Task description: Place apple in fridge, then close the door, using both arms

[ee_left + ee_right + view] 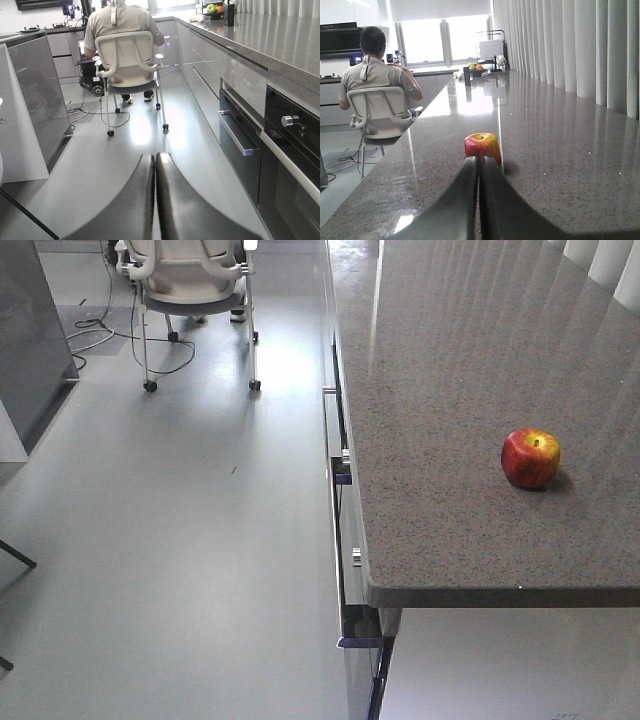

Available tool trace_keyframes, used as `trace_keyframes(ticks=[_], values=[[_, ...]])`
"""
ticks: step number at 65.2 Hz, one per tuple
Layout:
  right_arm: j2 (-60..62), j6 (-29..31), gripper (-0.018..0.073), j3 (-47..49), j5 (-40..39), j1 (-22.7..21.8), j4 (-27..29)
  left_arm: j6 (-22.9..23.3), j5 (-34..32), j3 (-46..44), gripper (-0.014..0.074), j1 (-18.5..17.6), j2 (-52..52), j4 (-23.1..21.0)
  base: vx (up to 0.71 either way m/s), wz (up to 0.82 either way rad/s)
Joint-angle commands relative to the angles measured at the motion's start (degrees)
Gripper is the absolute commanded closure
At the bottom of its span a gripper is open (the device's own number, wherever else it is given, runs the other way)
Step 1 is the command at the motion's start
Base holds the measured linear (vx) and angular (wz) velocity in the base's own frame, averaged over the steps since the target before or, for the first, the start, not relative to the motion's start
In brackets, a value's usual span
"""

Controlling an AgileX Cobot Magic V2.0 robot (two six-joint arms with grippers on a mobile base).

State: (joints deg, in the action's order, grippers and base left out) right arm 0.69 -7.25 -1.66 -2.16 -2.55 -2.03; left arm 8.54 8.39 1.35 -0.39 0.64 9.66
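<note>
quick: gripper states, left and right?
Left gripper: closed, holding nothing.
Right gripper: closed, holding nothing; apple sits on the counter just ahead.

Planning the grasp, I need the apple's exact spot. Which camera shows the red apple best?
The exterior front-facing view: the apple sits whole and unobstructed on the grey counter. The right wrist view shows it with its lower part hidden behind the shut right gripper. The left wrist view does not show it.

Body check on my wrist feeds | left gripper (155, 156): two dark grey smooth fingers (125, 210), wide at base, curving in to narrow rounded tips | right gripper (479, 160): same dark matte pair, pale sheen along upper edges
</note>
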Motion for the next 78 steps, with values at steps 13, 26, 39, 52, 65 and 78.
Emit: trace_keyframes(ticks=[13, 26, 39, 52, 65, 78], values=[[0.72, -7.67, 0.0562, 0.27, -7.36, -0.42, 10.26, 0.23, -4.39, -0.98, 0.0602, 0.01, 0.75, -0.49, 0.00, 0.00], [0.56, -9.24, 0.0562, 6.71, 2.16, -0.29, 12.78, 0.23, -4.39, -0.98, 0.0602, 0.01, 0.75, -0.49, 0.00, 0.00], [-5.57, 0.20, 0.0555, 23.58, 16.77, -0.20, 10.24, 0.23, -4.39, -0.98, 0.0602, 0.01, 0.75, -0.49, 0.00, 0.00], [-15.82, 8.76, 0.0422, 38.60, 29.31, -0.20, 12.88, 0.23, -4.39, -0.98, 0.0602, 0.01, 0.75, -0.49, 0.00, 0.00], [-21.33, 11.45, 0.0026, 43.39, 30.19, -0.20, 19.47, 0.23, -4.39, -0.98, 0.0602, 0.01, 0.75, -0.49, 0.00, 0.00], [-24.73, 12.20, -0.0167, 43.56, 29.27, -0.20, 21.84, 0.23, -4.39, -0.98, 0.0602, 0.01, 0.75, -0.49, 0.00, 0.00]])
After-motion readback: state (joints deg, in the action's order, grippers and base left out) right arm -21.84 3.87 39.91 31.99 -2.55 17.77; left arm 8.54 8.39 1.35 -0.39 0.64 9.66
